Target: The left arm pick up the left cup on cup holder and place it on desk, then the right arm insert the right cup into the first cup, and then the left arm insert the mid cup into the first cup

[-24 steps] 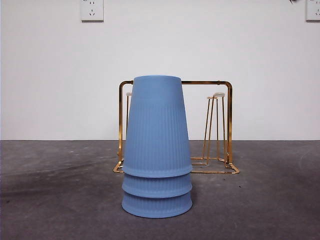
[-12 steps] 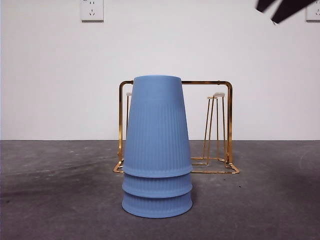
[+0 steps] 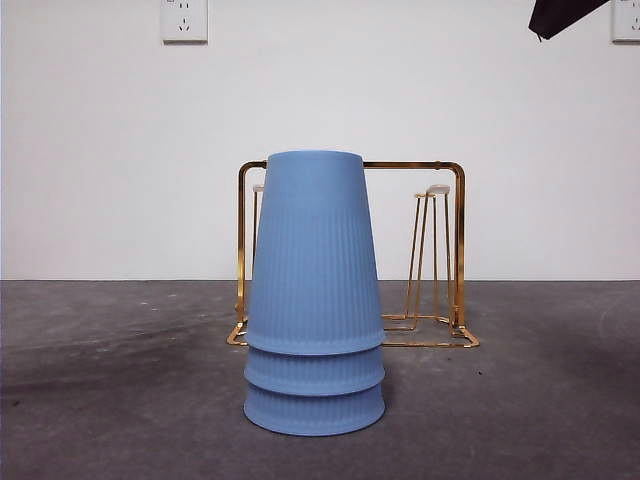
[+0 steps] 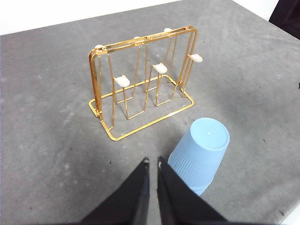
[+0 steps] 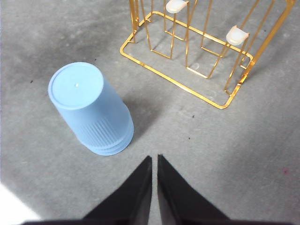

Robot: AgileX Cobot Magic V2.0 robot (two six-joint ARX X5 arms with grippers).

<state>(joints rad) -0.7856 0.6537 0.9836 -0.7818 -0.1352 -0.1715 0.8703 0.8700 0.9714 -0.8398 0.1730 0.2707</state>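
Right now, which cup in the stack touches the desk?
The bottom cup: its rim rests on the desk. The other two sit nested over it, off the surface.

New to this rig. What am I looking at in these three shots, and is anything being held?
It is a two-armed table robot; each arm ends in a gripper of two black jaws. One picture looks level across the desk from low down; the other two come from cameras on the wrists, looking down past the jaws. Three blue cups stand upside down, nested in one stack, in front of a gold wire cup holder whose pegs are bare. The left gripper and right gripper are both shut and hold nothing. The dark tip at the top corner is an arm.
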